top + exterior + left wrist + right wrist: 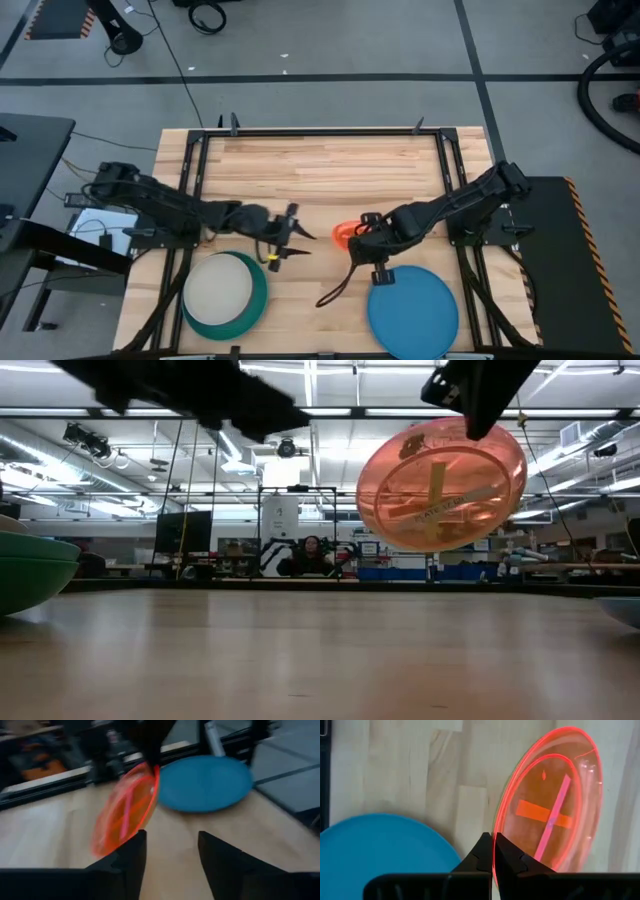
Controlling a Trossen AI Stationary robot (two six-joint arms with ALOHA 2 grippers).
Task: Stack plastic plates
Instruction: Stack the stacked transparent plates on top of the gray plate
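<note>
- Right gripper [493,851] is pinching the rim of the small translucent orange plate [550,805], holding it tilted in the air above mid-table.
- Left gripper [170,847] is hovering just left of that plate, fingers spread, holding nothing.
- Beige plate [218,287] is sitting in what looks like a teal-green plate [250,305], near left.
- Blue plate [413,310] is lying near right on the table [320,165].
</note>
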